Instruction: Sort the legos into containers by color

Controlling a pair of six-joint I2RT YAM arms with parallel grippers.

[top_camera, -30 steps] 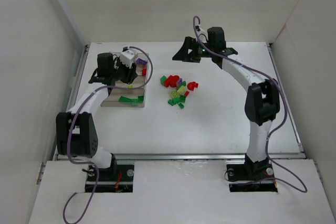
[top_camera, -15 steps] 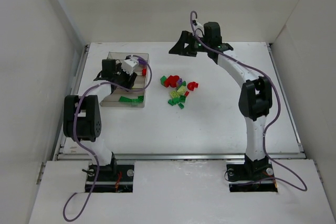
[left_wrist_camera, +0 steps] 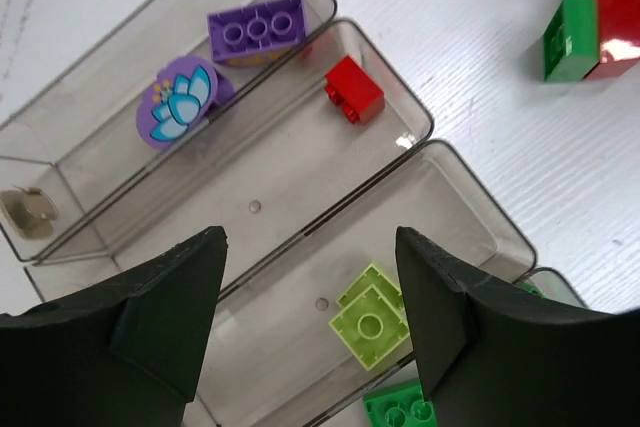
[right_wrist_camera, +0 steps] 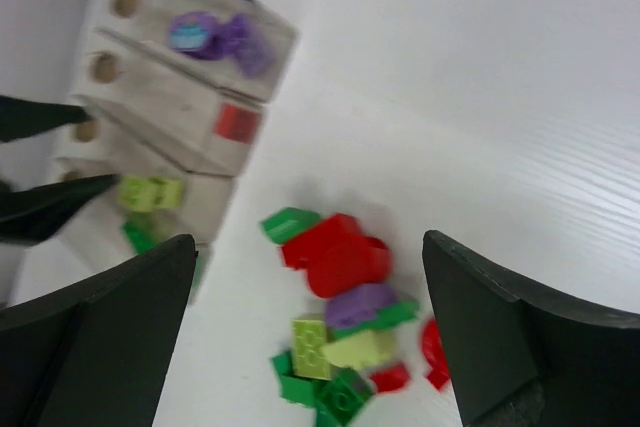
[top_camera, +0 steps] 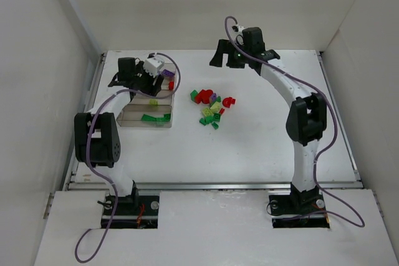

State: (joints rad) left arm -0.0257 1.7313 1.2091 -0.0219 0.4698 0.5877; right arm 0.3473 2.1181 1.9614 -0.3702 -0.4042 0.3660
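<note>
My left gripper (left_wrist_camera: 310,239) hangs open over the clear tray (left_wrist_camera: 420,142), with nothing between its fingers. Below it a lime lego (left_wrist_camera: 370,319) lies in the third compartment, next to a dark green one (left_wrist_camera: 398,407) in the neighbouring compartment. A red lego (left_wrist_camera: 353,90) sits in the second compartment, and purple pieces (left_wrist_camera: 255,27) lie in the far one. From above, the left gripper (top_camera: 148,86) is over the tray (top_camera: 129,115). My right gripper (right_wrist_camera: 308,243) is wide open and empty, high above the loose pile of legos (right_wrist_camera: 350,317), at the table's back (top_camera: 219,59).
The loose pile (top_camera: 212,105) of red, green, lime and purple bricks lies on the white table right of the tray. A red and a green brick (left_wrist_camera: 590,17) lie just outside the tray. White walls close in the table's left, back and right.
The left gripper's jaws have widened over the tray and it has shifted towards the tray's far end. The right gripper swayed slightly at the back and stayed open.
</note>
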